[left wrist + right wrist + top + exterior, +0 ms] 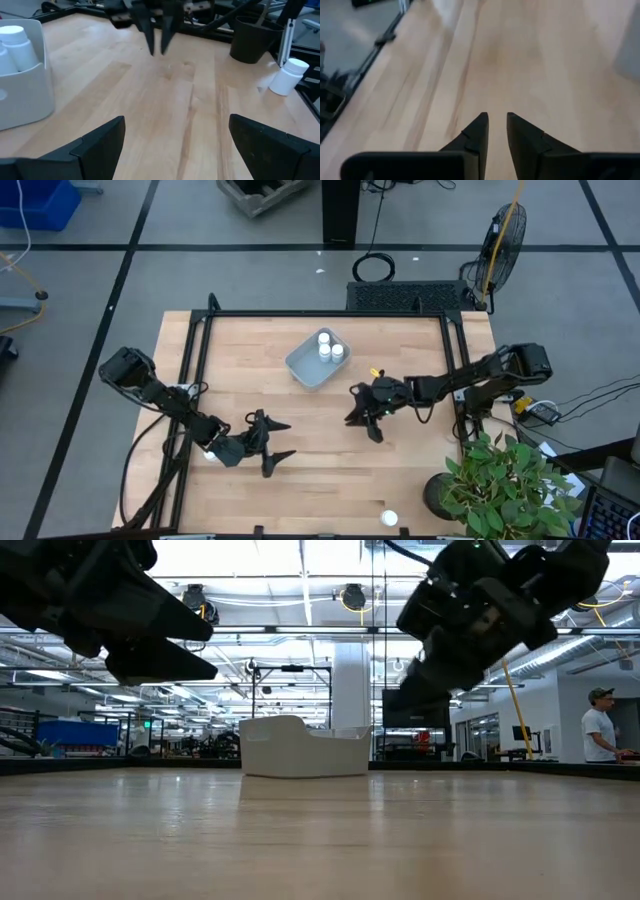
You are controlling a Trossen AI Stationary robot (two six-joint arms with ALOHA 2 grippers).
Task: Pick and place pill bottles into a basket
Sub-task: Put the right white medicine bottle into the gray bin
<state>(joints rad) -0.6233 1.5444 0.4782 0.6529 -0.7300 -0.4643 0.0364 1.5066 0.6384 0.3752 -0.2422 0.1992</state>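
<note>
From above I have the basket sitting near the far middle of the table, and I count three bottles standing upright in its far right corner, touching one another. One more bottle stands well apart from it at the near edge of the table, close to the potted plant. My left gripper hovers over the near left part of the table with its fingers spread wide and nothing between them. My right gripper hangs over the middle of the table, to the near right of the basket, its fingers drawn almost together with only a thin gap and nothing held. A person stands in the room beyond.
</note>
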